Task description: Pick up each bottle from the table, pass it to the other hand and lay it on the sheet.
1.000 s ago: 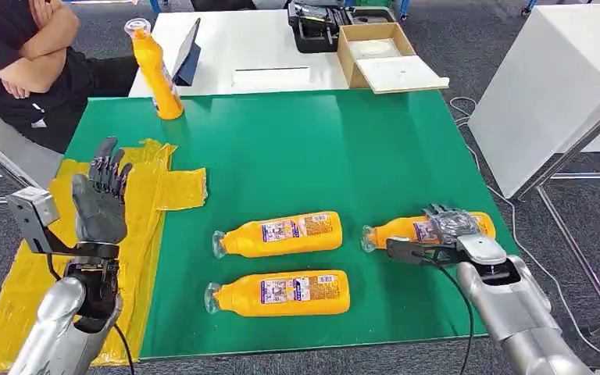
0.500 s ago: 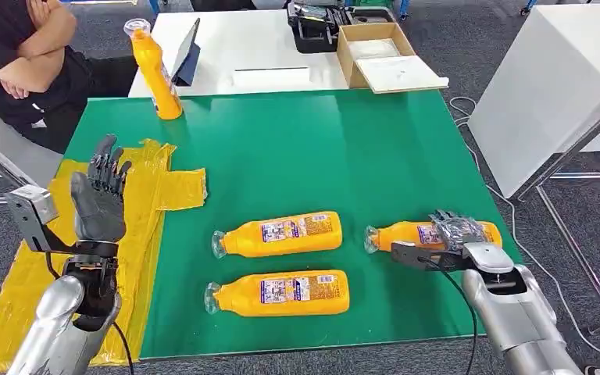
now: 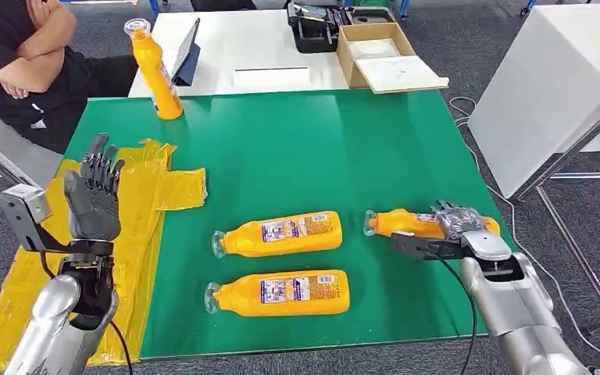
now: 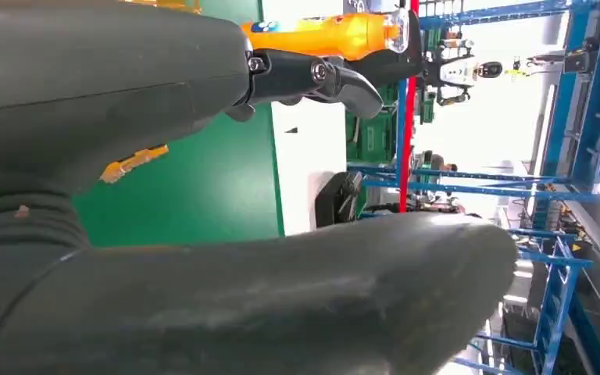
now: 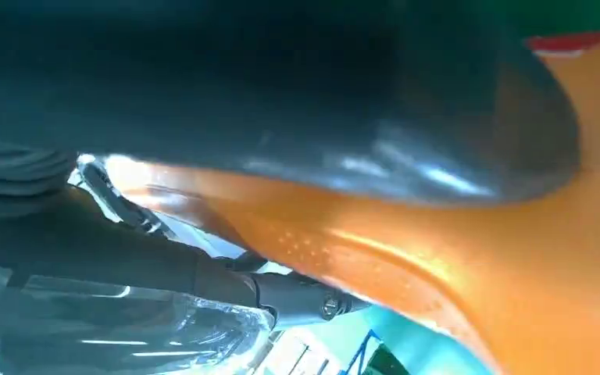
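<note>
My right hand (image 3: pixel 457 224) grips an orange bottle (image 3: pixel 400 223) lying near the right edge of the green table (image 3: pixel 305 148); up close, the thumb and fingers (image 5: pixel 281 297) wrap the orange bottle body (image 5: pixel 476 258). Two more orange bottles (image 3: pixel 281 233) (image 3: pixel 280 293) lie side by side in the middle front. Another bottle (image 3: pixel 155 70) stands upright at the far left corner, also seen past my left hand's fingers (image 4: pixel 312 74) as an orange bottle (image 4: pixel 328 35). My left hand (image 3: pixel 92 195) is raised with fingers spread, holding nothing, over the yellow sheet (image 3: pixel 156 187).
A person (image 3: pixel 23 55) sits with folded arms at the back left. Behind the green table is a white table (image 3: pixel 266 47) with a cardboard box (image 3: pixel 375 51) and a black case (image 3: pixel 312 27). A white cabinet (image 3: pixel 547 86) stands to the right.
My right hand has shifted a little with its bottle, whose cap end now sits slightly higher. My left hand has drifted a little to the left and up.
</note>
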